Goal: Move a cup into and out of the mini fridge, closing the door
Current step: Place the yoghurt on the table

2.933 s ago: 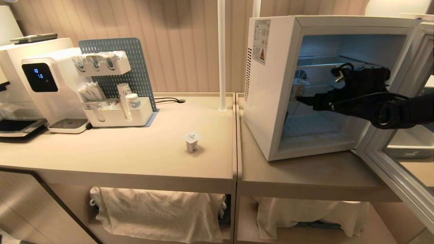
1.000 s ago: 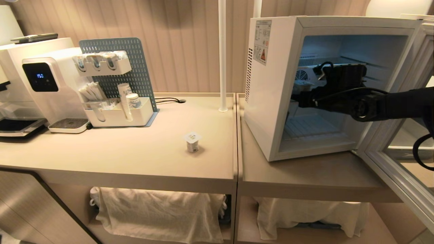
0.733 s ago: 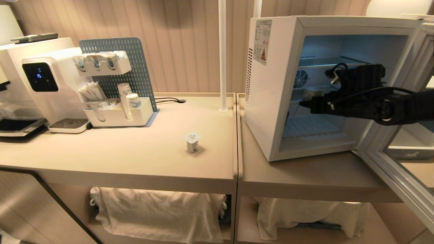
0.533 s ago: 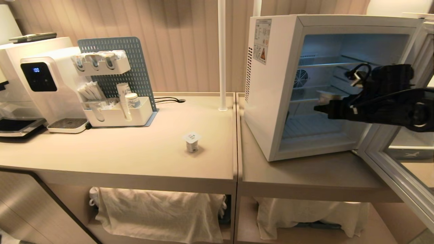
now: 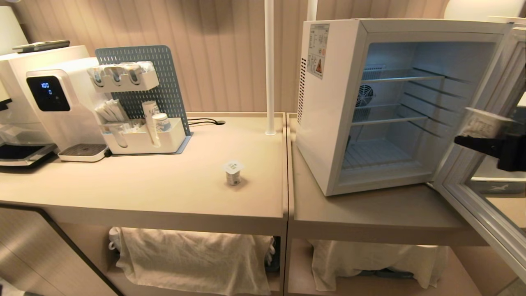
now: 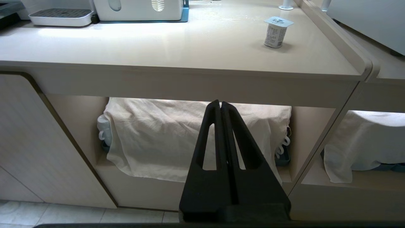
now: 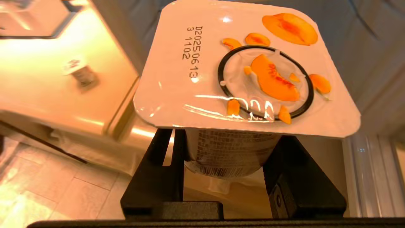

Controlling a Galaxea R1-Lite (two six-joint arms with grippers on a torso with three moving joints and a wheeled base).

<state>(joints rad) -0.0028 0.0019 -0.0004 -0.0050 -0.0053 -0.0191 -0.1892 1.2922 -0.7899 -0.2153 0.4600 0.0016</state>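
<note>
Peach-printed foil lid (image 7: 246,71), right wrist view only.

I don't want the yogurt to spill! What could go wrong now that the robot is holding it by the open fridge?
1. The right gripper holds the cup only by its narrow body under the wide lid; it might slip or get squashed.
2. The door stands wide open right beside the arm, so a swing could bump it.
3. Another cup on the counter stands where this one may go; setting down too close could tip it.
</note>
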